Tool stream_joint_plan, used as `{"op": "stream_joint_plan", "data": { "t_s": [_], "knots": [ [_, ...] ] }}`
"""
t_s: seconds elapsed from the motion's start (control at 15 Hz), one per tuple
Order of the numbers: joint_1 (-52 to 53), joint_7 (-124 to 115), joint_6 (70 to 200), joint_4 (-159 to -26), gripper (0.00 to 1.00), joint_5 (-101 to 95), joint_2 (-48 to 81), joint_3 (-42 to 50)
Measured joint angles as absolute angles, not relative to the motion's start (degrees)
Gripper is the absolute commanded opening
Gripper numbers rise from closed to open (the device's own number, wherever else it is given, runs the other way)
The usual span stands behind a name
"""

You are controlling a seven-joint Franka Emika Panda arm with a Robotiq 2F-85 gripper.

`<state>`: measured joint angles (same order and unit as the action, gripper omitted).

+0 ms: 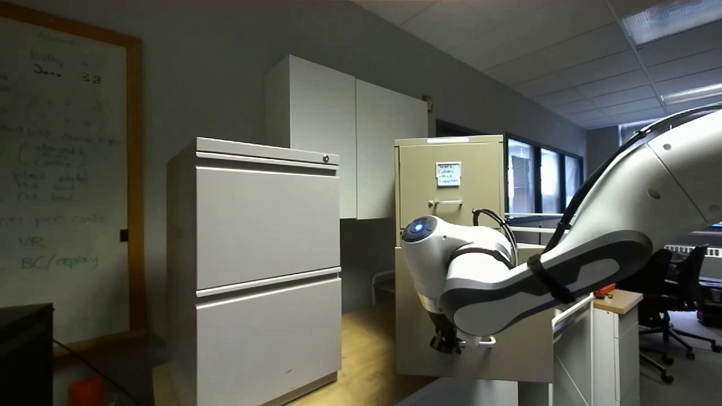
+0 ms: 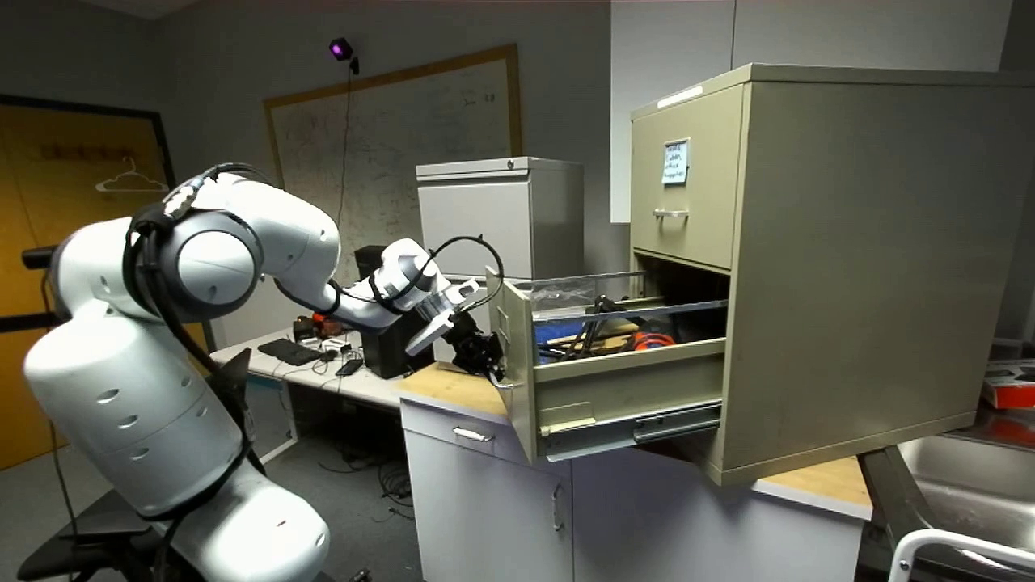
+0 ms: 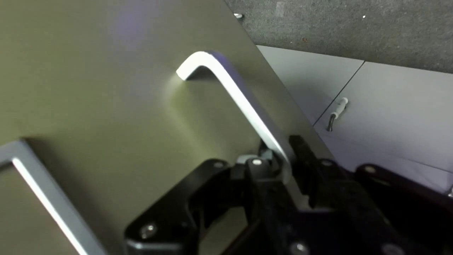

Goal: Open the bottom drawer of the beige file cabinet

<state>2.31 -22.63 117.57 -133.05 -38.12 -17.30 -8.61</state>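
Note:
The beige file cabinet [image 1: 414, 186] stands on a counter in both exterior views [image 2: 865, 267]. Its bottom drawer [image 1: 414, 349] is pulled well out, and cables [image 2: 647, 341] show inside it in an exterior view. The drawer front fills much of the wrist view [image 3: 106, 99]. Its silver handle [image 3: 240, 99] runs slanting down between the fingers. My gripper [image 3: 281, 147] is at one end of the handle, one finger on each side, closed round it. In both exterior views the gripper [image 1: 445, 341] is low against the drawer front [image 2: 521, 412]. The upper drawer is shut.
A pale grey two-drawer cabinet [image 1: 268, 225] stands beside the beige one. White base cabinets [image 2: 485, 501] with handles are below the drawer. A metal sink [image 2: 970, 477] and a white rail [image 2: 962, 539] are to the side. A silver label frame [image 3: 46, 191] sits on the drawer front.

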Motion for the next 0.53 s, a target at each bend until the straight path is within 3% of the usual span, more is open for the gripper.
{"op": "stream_joint_plan", "data": {
  "t_s": [0.53],
  "knots": [
    [5.8,-25.6,113.0,-137.4,0.99,-37.2,-19.5,-14.1]
  ]
}}
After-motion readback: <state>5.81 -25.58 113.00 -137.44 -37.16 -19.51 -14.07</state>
